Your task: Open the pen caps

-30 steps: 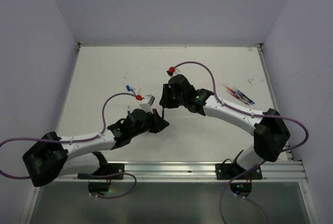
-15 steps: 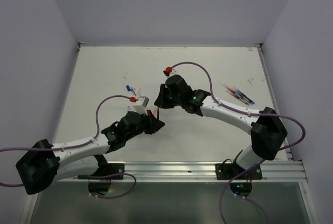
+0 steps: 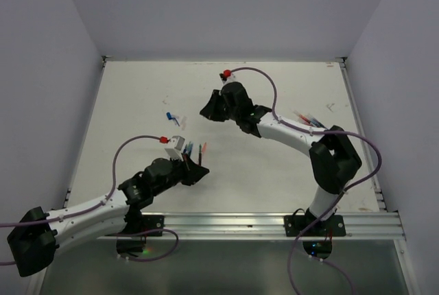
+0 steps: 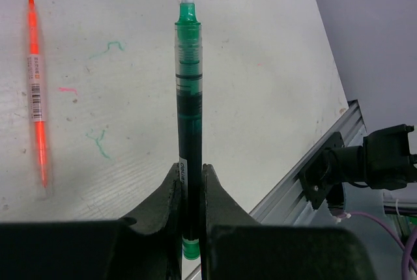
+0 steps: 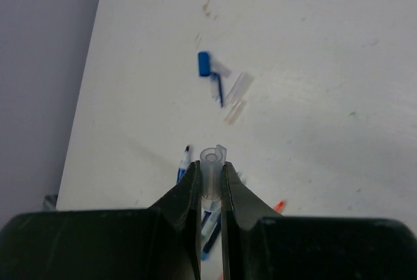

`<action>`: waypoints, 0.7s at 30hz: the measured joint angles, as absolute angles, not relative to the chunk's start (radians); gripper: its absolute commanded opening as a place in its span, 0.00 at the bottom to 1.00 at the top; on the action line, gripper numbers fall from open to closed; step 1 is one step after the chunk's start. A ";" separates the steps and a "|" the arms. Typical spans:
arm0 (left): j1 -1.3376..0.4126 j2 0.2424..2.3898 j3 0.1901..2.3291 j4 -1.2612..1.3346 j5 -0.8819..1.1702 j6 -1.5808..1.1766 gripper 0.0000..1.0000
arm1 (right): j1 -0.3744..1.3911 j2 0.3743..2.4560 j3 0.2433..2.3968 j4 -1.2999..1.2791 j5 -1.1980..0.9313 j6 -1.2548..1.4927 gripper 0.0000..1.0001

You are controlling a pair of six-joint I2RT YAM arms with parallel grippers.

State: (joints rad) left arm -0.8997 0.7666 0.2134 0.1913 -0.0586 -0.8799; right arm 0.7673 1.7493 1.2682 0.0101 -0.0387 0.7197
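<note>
My left gripper [image 4: 189, 169] is shut on the dark barrel of a green pen [image 4: 187, 84], whose bare tip points away from me with no cap on it. My right gripper [image 5: 210, 169] is shut on a clear pen cap [image 5: 212, 166], held above the table. In the top view the right gripper [image 3: 206, 111] sits beyond the left gripper [image 3: 195, 171], and the two are apart. A blue cap [image 5: 204, 64] and two clear caps [image 5: 238, 88] lie loose on the table farther out.
An orange pen [image 4: 37, 91] lies on the table near the green pen. Blue pens [image 3: 188, 149] lie between the two grippers. More pens [image 3: 312, 122] lie at the right, under the right arm. The metal rail [image 3: 226, 223] runs along the near edge.
The grippers stood close together; now they have drawn apart. The left one pulled back toward the near left with the pen, and the right one shut on the clear cap and moved away.
</note>
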 measured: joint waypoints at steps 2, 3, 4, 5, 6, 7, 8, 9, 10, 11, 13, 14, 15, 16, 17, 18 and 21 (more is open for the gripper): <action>-0.899 0.762 0.213 0.191 -0.051 -0.880 0.00 | 0.721 1.784 1.282 0.041 -0.011 0.719 0.00; -0.899 0.762 0.213 0.189 -0.048 -0.880 0.00 | 0.706 1.803 1.293 0.043 -0.005 0.719 0.00; -0.899 0.759 0.213 0.184 -0.049 -0.880 0.00 | 0.702 1.819 1.306 0.044 0.001 0.719 0.00; -0.899 0.756 0.214 0.172 -0.056 -0.880 0.00 | 0.699 1.844 1.330 0.041 0.001 0.719 0.00; -0.899 0.748 0.216 0.147 -0.067 -0.883 0.00 | 0.700 1.874 1.362 0.034 0.000 0.719 0.00; -0.900 0.739 0.220 0.109 -0.086 -0.888 0.00 | 0.700 1.907 1.399 0.031 -0.003 0.717 0.00; -0.900 0.733 0.228 0.066 -0.110 -0.896 0.00 | 0.700 1.940 1.437 0.023 -0.007 0.714 0.00; -0.900 0.730 0.245 0.009 -0.146 -0.900 0.00 | 0.701 1.971 1.473 0.007 -0.012 0.709 0.00; -0.900 0.730 0.268 -0.044 -0.183 -0.903 0.00 | 0.702 2.004 1.509 0.000 -0.015 0.704 0.00; -0.900 0.732 0.297 -0.100 -0.223 -0.903 0.00 | 0.702 2.034 1.540 -0.012 -0.019 0.698 0.00; -0.900 0.739 0.370 -0.192 -0.303 -0.898 0.00 | 0.702 2.082 1.580 -0.032 -0.023 0.689 0.00; -0.900 0.743 0.403 -0.228 -0.337 -0.897 0.00 | 0.702 2.103 1.591 -0.039 -0.025 0.686 0.00; -0.900 0.749 0.447 -0.266 -0.377 -0.895 0.00 | 0.702 2.119 1.594 -0.046 -0.026 0.683 0.00; -0.900 0.755 0.492 -0.303 -0.421 -0.892 0.00 | 0.702 2.134 1.594 -0.053 -0.027 0.679 0.00; -0.900 0.764 0.537 -0.338 -0.463 -0.886 0.00 | 0.702 2.148 1.595 -0.059 -0.027 0.675 0.00; -0.900 0.772 0.579 -0.363 -0.505 -0.876 0.00 | 0.702 2.163 1.597 -0.061 -0.028 0.670 0.00; -0.900 0.794 0.682 -0.421 -0.611 -0.834 0.00 | 0.702 2.222 1.632 -0.080 -0.039 0.653 0.00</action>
State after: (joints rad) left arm -0.8997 0.7937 0.6819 -0.4213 -0.6109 -0.8341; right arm 0.7017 2.2215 1.6318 -0.0803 -0.0395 0.6533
